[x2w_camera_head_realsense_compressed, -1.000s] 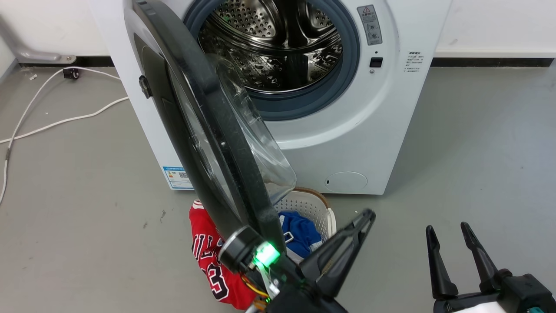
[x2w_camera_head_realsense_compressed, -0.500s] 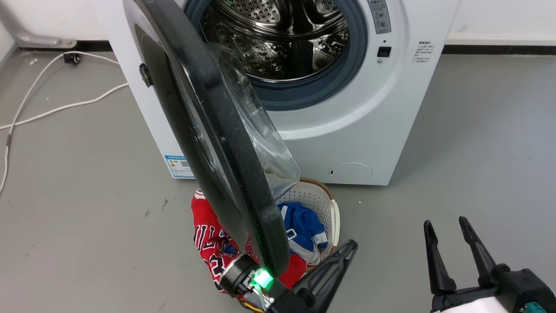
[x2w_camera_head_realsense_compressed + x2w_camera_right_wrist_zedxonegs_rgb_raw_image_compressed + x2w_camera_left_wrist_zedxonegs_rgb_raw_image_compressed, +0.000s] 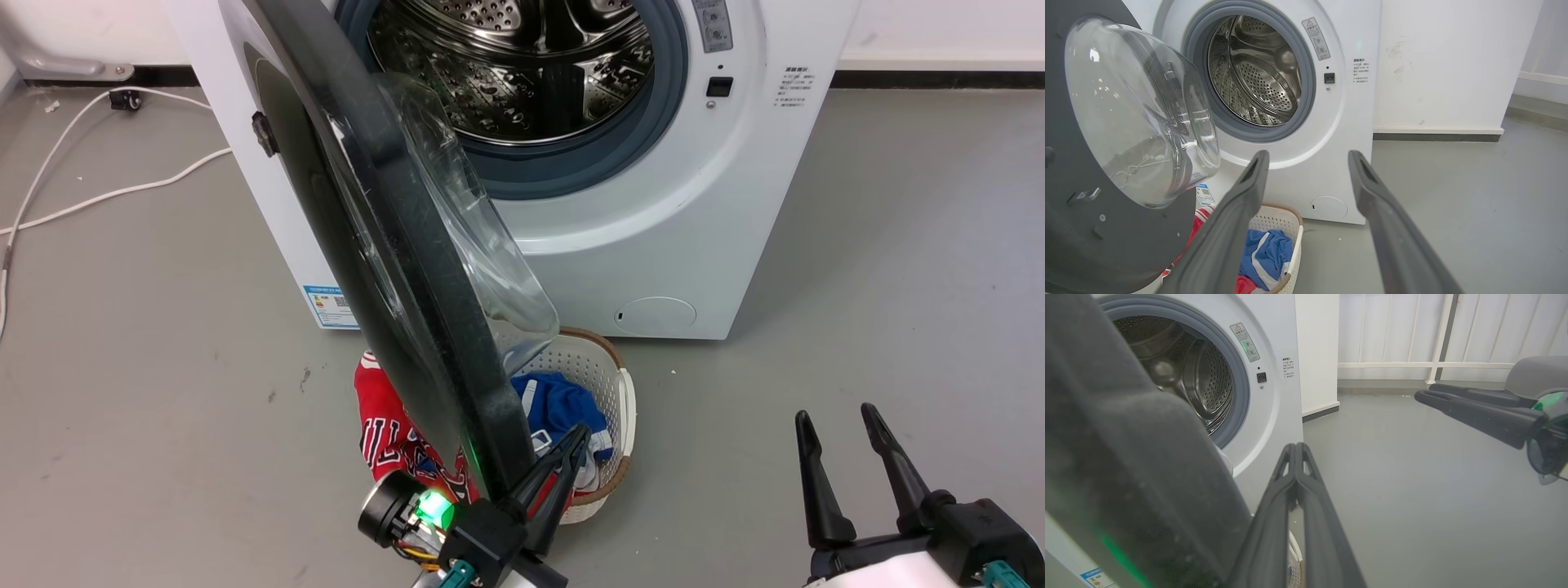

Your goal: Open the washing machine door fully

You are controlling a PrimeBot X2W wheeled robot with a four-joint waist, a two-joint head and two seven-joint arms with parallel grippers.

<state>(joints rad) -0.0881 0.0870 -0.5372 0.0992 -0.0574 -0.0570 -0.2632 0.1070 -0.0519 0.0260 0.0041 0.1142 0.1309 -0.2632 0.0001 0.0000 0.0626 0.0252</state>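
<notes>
head view – door: the washing machine door (image 3: 445, 327) stands swung out from the washing machine (image 3: 694, 204), edge-on to me, its glass bowl (image 3: 482, 245) turned toward the steel drum (image 3: 531, 73).
head view – left gripper (image 3: 575, 441): my fingers are pressed together, empty, just beside the door's lower rim.
head view – right gripper (image 3: 837, 420): fingers apart, holding nothing, well away from the machine.
head view – basket: a white laundry basket (image 3: 624, 408) sits on the floor under the door, with a blue garment (image 3: 555, 404) inside and a red jersey (image 3: 384, 433) beside it.
left wrist view – contact: the door's dark rim (image 3: 1126, 457) lies close beside my joined fingers (image 3: 1274, 522); touching or not, i cannot tell.
right wrist view – door: its inner face (image 3: 1106, 245) is at the left, and the drum opening (image 3: 1257, 73) is uncovered.
</notes>
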